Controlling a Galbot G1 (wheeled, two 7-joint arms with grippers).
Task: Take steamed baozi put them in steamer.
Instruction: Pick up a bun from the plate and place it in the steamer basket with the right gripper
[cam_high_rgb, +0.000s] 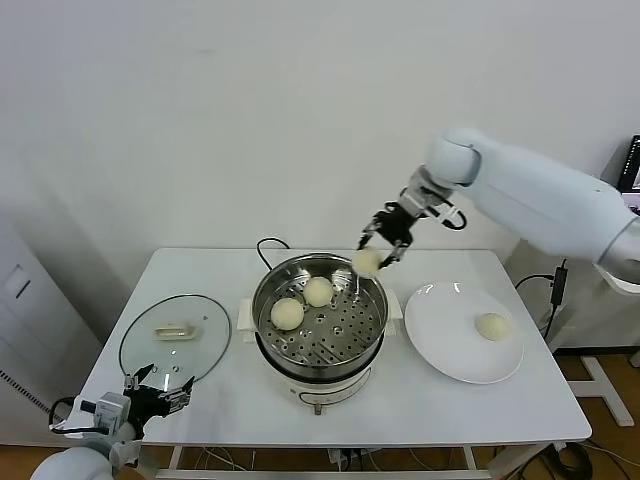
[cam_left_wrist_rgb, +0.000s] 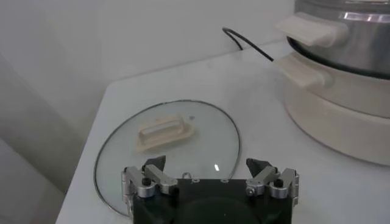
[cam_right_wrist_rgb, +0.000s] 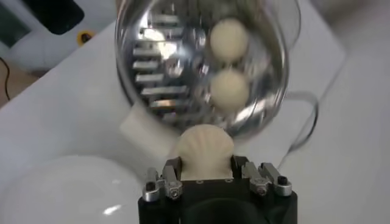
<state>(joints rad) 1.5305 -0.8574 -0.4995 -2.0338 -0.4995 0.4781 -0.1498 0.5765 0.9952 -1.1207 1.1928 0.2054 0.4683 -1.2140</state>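
The steamer (cam_high_rgb: 372, 335) stands mid-table, a shiny steel pot on a white base. Two cream-white baozi lie on its perforated tray, one (cam_high_rgb: 287, 313) nearer the front and one (cam_high_rgb: 318, 291) behind it; both show in the right wrist view (cam_right_wrist_rgb: 229, 38) (cam_right_wrist_rgb: 229, 89). My right gripper (cam_high_rgb: 375, 258) is shut on a third baozi (cam_high_rgb: 367, 261) and holds it in the air above the steamer's back right rim; the right wrist view shows this baozi (cam_right_wrist_rgb: 203, 149) squeezed between the fingers. A fourth baozi (cam_high_rgb: 491, 326) lies on the white plate (cam_high_rgb: 440, 345). My left gripper (cam_high_rgb: 158, 392) is open and empty at the table's front left.
The round glass lid (cam_high_rgb: 205, 345) with a cream handle (cam_high_rgb: 175, 331) lies flat to the left of the steamer; it also shows in the left wrist view (cam_left_wrist_rgb: 116, 158). A black cord (cam_high_rgb: 268, 243) runs behind the steamer. The white plate lies to the right of the steamer.
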